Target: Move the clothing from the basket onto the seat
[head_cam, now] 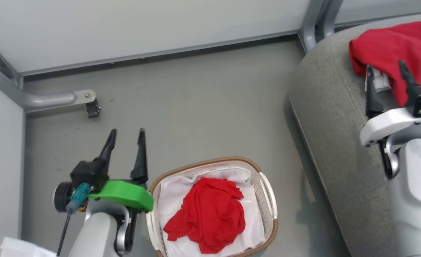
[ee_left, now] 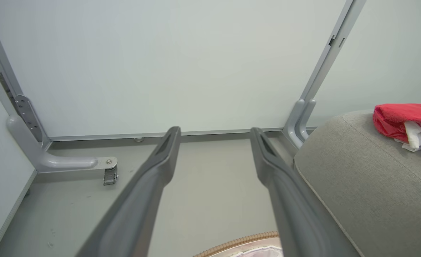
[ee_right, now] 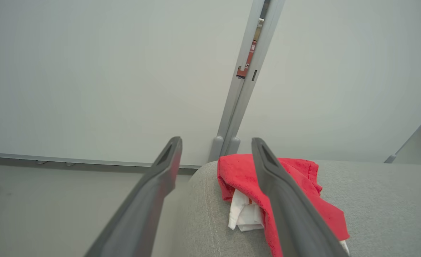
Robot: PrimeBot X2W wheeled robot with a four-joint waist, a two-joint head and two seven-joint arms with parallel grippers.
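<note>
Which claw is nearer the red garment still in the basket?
Left. The left claw hangs open over the floor beside the basket with that garment; the right claw is open over the seat, at the other red garment.

two red garments [head_cam: 207, 212] [head_cam: 399, 46], one basket [head_cam: 266, 188], one liner sheet [head_cam: 171, 200], one seat [head_cam: 335, 125].

— How do our grippers stand?
— Our left gripper [head_cam: 127, 132] has its fingers spread apart, pointing up. Our right gripper [head_cam: 385, 65] is spread likewise, tilted slightly left.
— And our forearms?
— Our left forearm [head_cam: 92, 232] sits low at left, our right forearm [head_cam: 415, 200] at the right edge.
</note>
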